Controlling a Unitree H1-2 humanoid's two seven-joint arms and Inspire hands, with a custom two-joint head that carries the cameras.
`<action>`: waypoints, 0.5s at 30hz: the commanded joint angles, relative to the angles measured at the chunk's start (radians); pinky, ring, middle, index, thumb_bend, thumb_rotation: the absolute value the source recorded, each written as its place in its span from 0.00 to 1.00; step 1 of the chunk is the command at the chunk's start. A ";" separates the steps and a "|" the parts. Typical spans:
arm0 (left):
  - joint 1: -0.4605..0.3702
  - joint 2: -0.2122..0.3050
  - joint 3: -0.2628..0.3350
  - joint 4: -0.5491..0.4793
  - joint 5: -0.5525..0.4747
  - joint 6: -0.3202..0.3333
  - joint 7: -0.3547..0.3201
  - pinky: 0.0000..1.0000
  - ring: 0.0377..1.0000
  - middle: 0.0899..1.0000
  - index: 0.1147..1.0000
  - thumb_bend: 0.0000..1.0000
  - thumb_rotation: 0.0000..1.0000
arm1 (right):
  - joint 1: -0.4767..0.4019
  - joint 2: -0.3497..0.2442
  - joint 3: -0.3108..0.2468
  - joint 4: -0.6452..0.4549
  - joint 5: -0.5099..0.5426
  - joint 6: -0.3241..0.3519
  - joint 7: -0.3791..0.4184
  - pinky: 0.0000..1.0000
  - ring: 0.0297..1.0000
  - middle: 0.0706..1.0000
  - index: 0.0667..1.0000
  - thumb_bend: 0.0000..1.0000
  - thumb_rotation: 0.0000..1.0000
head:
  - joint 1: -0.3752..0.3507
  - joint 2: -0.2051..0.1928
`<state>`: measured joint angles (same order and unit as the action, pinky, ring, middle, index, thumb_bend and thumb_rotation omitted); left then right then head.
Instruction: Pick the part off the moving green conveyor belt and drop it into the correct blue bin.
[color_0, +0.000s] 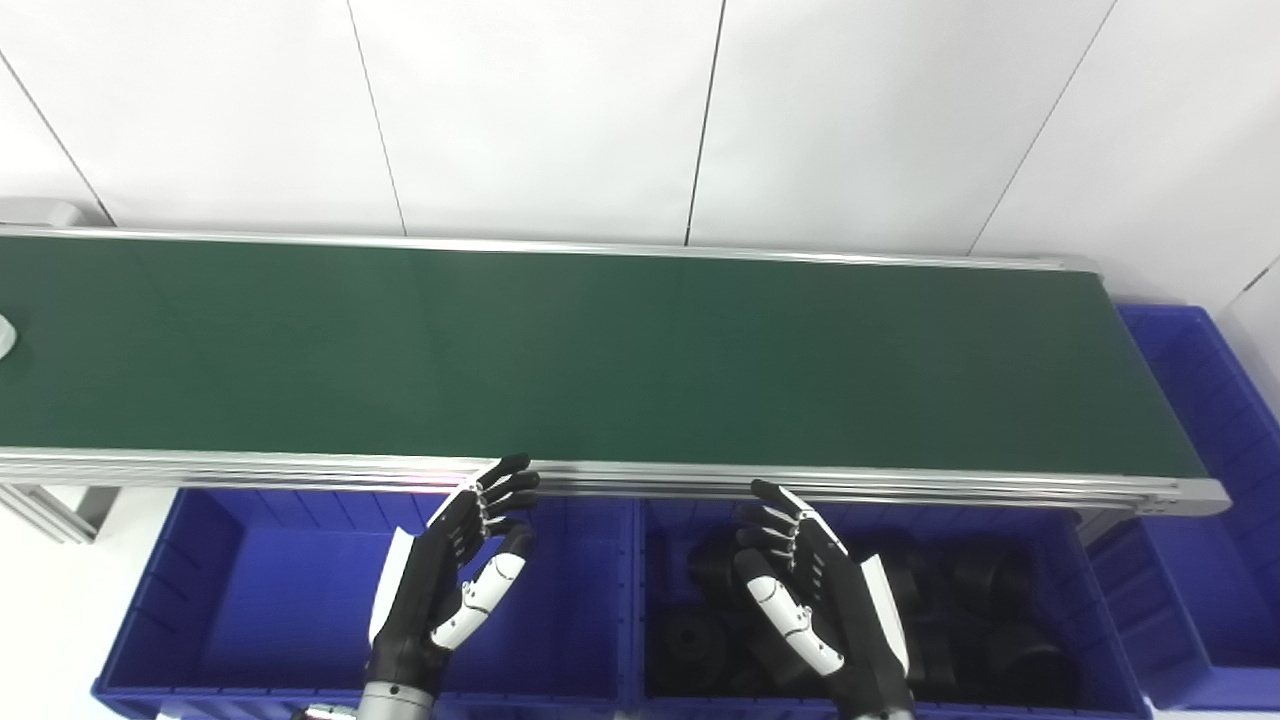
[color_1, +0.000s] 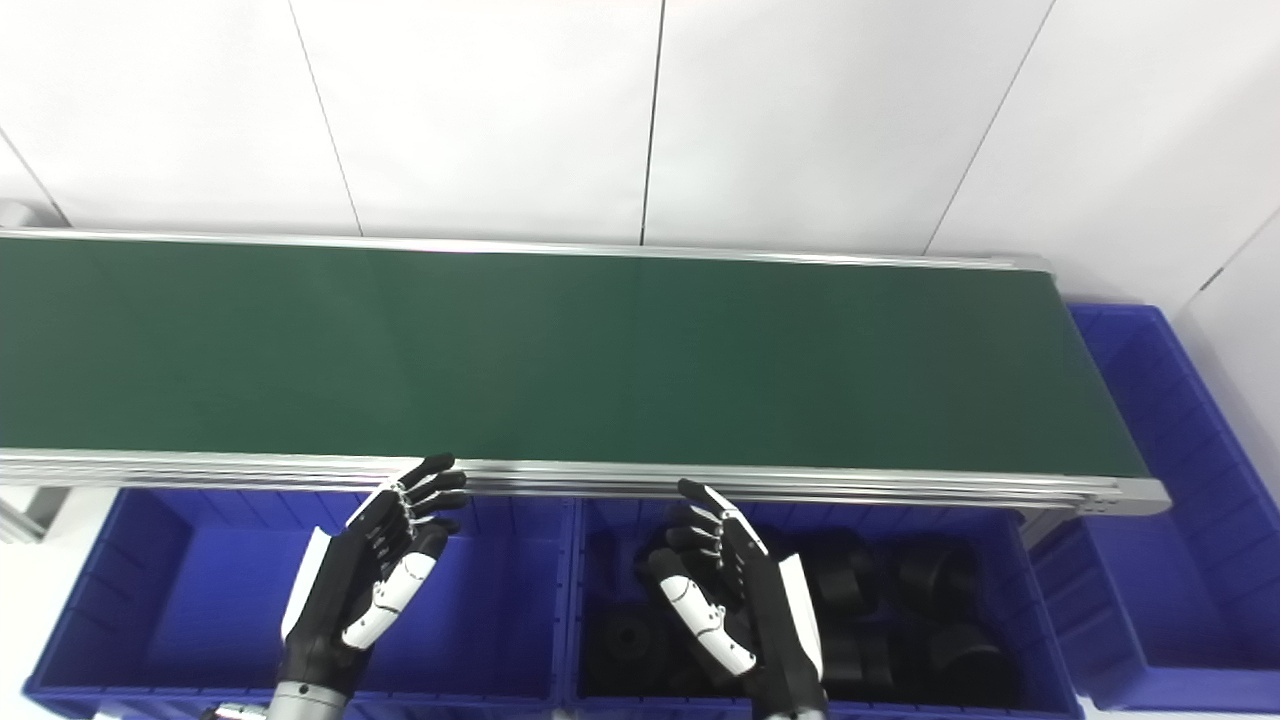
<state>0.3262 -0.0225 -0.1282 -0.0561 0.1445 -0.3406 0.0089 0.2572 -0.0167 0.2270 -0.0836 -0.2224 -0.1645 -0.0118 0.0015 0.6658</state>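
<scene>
One green belt (color_0: 600, 360) runs left to right across the view, framed by silver rails, with a white panelled wall (color_0: 540, 110) behind it. One pale part (color_0: 4, 336) shows at the far left edge of the belt in the left eye view; it is cut off by the frame, so its shape cannot be told, and the right eye view does not show it.

Three blue bins are in view. The left bin (color_0: 250, 600) sits below the near rail, and its visible floor is bare. The middle bin (color_0: 1100, 640) is just beside it, sharing a wall line, and holds a heap of black round parts (color_0: 980, 600); perhaps eight or so, though they overlap too darkly to count surely. The third bin (color_0: 1200, 420) stands at the belt's right end.

Two hands hover near the rail, well apart from the pale part. The left hand (color_0: 450, 570) hangs over the left bin, fingers spread, holding nothing. The right hand (color_0: 810, 590) hangs over the middle bin, fingers likewise spread and empty, palms turned toward each other.
</scene>
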 joint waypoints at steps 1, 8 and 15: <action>-0.008 -0.003 0.001 -0.019 -0.003 -0.028 0.006 0.66 0.73 0.76 0.80 0.61 0.69 | -0.008 0.007 -0.003 -0.020 0.006 -0.065 -0.007 0.64 0.71 0.75 0.83 0.49 0.68 | 0.000 -0.001; -0.009 0.001 -0.006 -0.022 -0.006 -0.009 -0.005 0.67 0.74 0.77 0.81 0.57 0.66 | -0.010 0.011 -0.005 -0.014 0.013 -0.070 -0.009 0.63 0.70 0.74 0.83 0.50 0.70 | 0.004 -0.003; -0.010 -0.001 -0.005 -0.018 -0.007 -0.010 -0.005 0.67 0.74 0.76 0.81 0.57 0.66 | -0.012 0.010 -0.006 -0.011 0.017 -0.073 -0.008 0.63 0.70 0.74 0.83 0.50 0.70 | 0.004 -0.003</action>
<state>0.3264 -0.0215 -0.1324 -0.0562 0.1432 -0.3384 0.0038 0.2559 -0.0129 0.2243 -0.0803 -0.2134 -0.1675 -0.0135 0.0046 0.6627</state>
